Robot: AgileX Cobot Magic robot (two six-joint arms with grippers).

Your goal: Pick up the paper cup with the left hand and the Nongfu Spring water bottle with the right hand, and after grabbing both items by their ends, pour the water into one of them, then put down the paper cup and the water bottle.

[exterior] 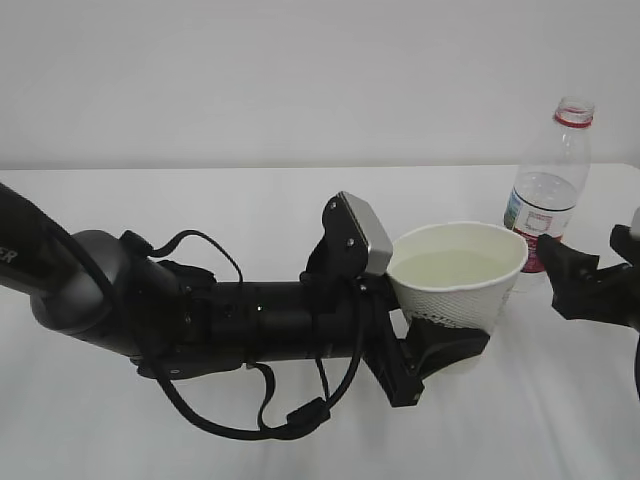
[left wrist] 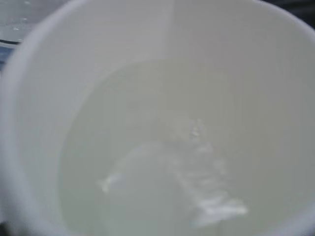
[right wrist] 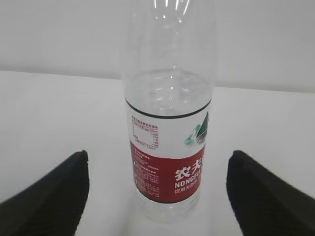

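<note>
The white paper cup stands upright, with my left gripper shut on its lower part from the left. Pale water fills much of it. In the left wrist view the paper cup's inside wall and the water fill the frame, and my fingers are hidden. The Nongfu Spring water bottle stands upright on the table behind the cup's right side, partly filled. My right gripper is open just in front of it. The water bottle stands ahead of the right gripper, whose black fingers are well clear of it on both sides.
The white table runs back to a plain white wall. My left arm with its looping cables lies across the front left of the table. The silver-grey plate sits just left of the cup's rim.
</note>
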